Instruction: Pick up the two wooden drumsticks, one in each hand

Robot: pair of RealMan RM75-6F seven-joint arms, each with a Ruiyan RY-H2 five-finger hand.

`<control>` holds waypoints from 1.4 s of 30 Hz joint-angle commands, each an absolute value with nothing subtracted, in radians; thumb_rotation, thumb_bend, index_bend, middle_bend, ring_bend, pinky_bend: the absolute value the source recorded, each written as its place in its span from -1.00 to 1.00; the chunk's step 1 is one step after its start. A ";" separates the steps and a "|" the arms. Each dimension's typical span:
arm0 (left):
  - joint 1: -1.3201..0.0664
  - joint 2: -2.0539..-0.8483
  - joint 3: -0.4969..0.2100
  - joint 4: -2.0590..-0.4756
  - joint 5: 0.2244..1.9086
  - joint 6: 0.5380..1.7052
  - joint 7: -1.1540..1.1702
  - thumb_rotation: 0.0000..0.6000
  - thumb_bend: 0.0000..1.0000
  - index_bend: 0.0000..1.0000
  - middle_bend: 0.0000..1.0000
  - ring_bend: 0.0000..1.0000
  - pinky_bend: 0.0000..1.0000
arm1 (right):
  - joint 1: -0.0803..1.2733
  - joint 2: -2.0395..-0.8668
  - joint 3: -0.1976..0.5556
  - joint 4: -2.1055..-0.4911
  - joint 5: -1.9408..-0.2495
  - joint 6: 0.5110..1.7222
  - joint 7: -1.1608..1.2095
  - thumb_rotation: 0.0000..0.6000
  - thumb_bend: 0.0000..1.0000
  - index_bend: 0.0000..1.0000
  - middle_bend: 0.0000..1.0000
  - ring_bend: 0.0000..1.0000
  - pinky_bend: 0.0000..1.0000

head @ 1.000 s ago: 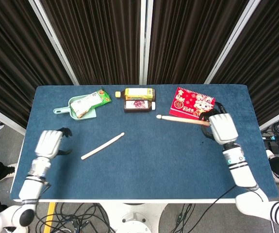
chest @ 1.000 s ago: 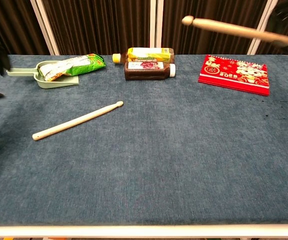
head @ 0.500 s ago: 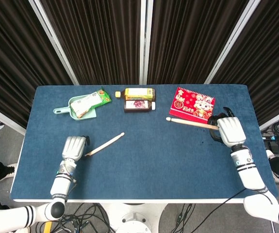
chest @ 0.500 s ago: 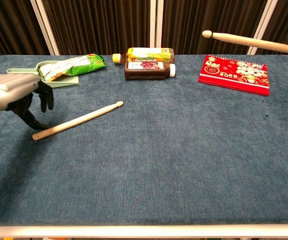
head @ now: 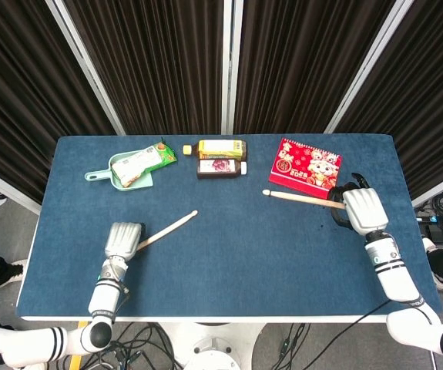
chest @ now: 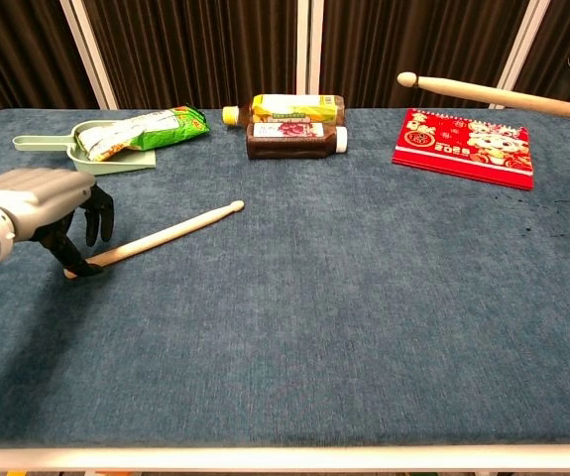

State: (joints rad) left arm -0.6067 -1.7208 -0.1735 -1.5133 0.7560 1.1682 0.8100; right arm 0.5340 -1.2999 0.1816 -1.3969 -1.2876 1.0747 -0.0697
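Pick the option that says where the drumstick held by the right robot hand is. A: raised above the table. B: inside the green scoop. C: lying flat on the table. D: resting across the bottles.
A: the chest view shows the drumstick in the air, gripped by the right robot hand.

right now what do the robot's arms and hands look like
Both hands, left hand and right hand, have silver-grey backs with black fingers. The forearms are white with dark bands at the segment joints, and a small blue-green mark sits near each wrist. No sleeves.
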 commanded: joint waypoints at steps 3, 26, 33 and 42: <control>-0.620 -1.738 -0.164 -1.497 0.735 1.174 0.835 1.00 -0.56 0.00 0.02 0.39 0.66 | 0.534 -1.304 0.180 -1.391 -1.289 1.075 -0.064 1.00 0.34 0.33 0.18 -0.33 -0.76; -0.630 -1.762 -0.148 -1.427 0.764 1.151 0.761 1.00 -0.12 0.25 0.29 0.48 0.69 | 0.509 -1.326 0.161 -1.371 -1.276 1.074 -0.029 1.00 0.33 0.33 0.18 -0.33 -0.76; -0.613 -1.718 -0.143 -1.408 0.861 1.095 0.605 1.00 0.06 0.35 0.41 0.49 0.73 | 0.484 -1.323 0.144 -1.361 -1.297 1.081 0.043 1.00 0.34 0.33 0.19 -0.33 -0.76; -0.571 -1.633 -0.165 -1.417 1.005 1.002 0.257 1.00 0.10 0.37 0.43 0.49 0.73 | 0.466 -1.296 0.141 -1.374 -1.321 1.087 0.122 1.00 0.35 0.33 0.18 -0.33 -0.76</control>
State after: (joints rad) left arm -0.5942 -1.6719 -0.1551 -1.4114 0.9377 1.0381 0.3800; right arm 0.4681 -1.3018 0.1407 -1.3687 -1.3157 1.0846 0.1150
